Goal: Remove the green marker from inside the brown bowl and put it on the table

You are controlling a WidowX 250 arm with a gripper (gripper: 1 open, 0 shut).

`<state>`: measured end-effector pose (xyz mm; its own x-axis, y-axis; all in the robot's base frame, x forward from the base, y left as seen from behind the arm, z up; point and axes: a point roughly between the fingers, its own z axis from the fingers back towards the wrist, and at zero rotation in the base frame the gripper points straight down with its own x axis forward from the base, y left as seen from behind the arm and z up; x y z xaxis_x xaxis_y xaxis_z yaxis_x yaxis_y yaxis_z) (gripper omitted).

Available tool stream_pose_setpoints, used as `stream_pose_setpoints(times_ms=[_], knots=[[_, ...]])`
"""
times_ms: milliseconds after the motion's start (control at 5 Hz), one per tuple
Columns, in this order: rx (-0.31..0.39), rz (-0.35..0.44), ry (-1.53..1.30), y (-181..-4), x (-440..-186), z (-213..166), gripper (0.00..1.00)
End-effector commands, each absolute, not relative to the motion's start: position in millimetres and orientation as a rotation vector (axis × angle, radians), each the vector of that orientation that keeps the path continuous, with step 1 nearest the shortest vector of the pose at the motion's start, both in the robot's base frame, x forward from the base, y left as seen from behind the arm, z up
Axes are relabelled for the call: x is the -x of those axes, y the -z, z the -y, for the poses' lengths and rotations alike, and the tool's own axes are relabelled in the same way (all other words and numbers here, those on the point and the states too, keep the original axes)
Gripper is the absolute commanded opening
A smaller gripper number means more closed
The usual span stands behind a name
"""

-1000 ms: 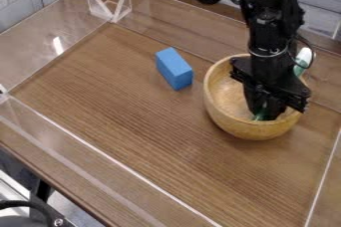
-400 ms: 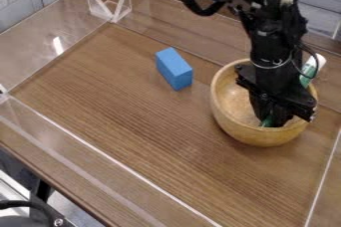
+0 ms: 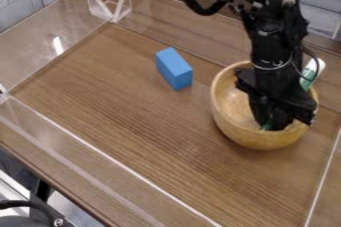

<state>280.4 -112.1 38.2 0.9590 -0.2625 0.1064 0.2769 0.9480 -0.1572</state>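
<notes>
While reaching straight down into the brown bowl [image 3: 266, 107] at the right, the gripper [image 3: 276, 118] is pinching its jaws nearly shut on the green marker [image 3: 282, 119]; next is lifting clear onto the tabletop [image 3: 120, 112].

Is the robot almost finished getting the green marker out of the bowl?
Not yet. The gripper is down inside the brown bowl, jaws shut around the green marker, whose white end pokes past the rim. Lifting it out and laying it on the table is left.
</notes>
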Motion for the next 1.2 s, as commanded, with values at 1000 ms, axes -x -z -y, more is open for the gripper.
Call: stream_pose_setpoints(times_ms=[1000], knots=[[0.122, 0.058, 0.285, -76.3, -278.6, 89.0, 0.0]])
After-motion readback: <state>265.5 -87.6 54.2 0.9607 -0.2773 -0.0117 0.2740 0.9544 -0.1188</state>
